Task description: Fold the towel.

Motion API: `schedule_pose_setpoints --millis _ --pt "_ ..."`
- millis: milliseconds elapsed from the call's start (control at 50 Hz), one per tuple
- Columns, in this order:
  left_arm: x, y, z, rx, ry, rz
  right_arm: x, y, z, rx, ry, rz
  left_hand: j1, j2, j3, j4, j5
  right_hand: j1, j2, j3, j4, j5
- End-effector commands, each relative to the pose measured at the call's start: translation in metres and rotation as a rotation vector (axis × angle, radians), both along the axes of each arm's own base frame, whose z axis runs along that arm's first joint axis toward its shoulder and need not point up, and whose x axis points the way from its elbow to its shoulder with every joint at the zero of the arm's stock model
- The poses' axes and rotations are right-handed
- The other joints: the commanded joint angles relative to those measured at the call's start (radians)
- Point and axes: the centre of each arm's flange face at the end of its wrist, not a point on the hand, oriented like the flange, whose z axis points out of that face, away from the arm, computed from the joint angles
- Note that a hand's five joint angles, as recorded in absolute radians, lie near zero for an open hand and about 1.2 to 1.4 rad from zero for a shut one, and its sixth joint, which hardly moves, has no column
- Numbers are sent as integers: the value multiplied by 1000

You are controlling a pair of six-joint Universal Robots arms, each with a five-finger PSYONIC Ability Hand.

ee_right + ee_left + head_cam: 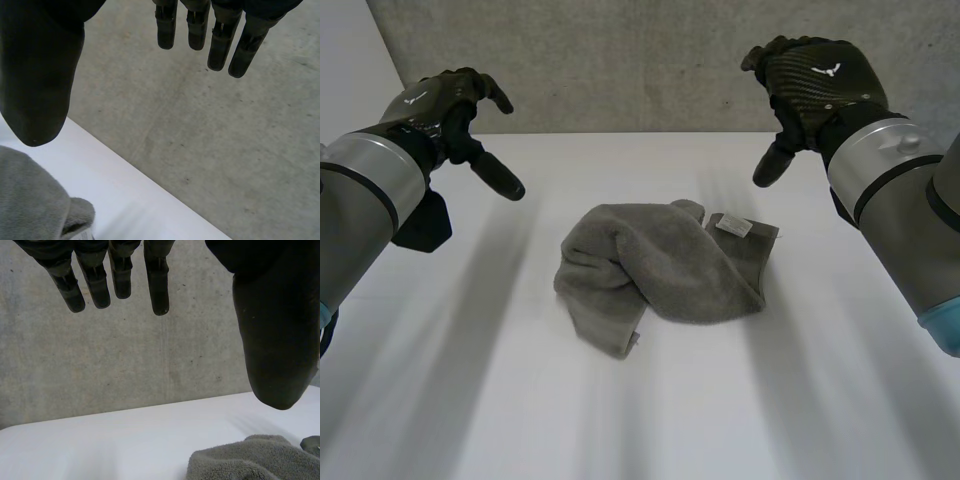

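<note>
Towel (660,270): grey, crumpled in a heap at the middle of the white table (470,400), with a small white tag (732,225) on its right part.
Left hand (440,105): raised above the table, left of the heap, fingers spread and relaxed, holding nothing.
Right hand (815,80): raised on the other side, fingers straight, holding nothing.

White table (650,420), grey concrete wall (620,60) behind its far edge
</note>
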Motion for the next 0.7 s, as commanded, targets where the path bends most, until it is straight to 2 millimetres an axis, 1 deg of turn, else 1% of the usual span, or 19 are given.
schedule_pose_setpoints --millis 20,200,340,460,540,700 --pt "-2 1 -2 5 -3 -6 -6 -5 6 -6 3 -64 -71 -64 -66 -70 -52 -63 -80 -73 -80 -57" --pt "-2 0 0 2 -3 -4 -16 -10 8 52 28 -91 -71 -64 -66 -70 -52 -63 -80 -73 -80 -57" --pt "-2 1 3 -9 -18 -6 -23 -17 10 49 34 -114 -71 -64 -66 -70 -52 -63 -80 -73 -80 -57" --pt "-2 1 0 -41 -115 -8 -29 -22 7 59 34 -136 -71 -64 -66 -70 -52 -63 -80 -73 -80 -57" --pt "-5 4 0 -52 -141 -21 -29 -22 7 59 35 -136 -71 -64 -66 -70 -52 -63 -80 -73 -80 -57" --pt "-6 5 0 -50 -140 -23 -30 -23 10 50 31 -139 -70 -63 -65 -69 -51 -63 -80 -73 -80 -57"
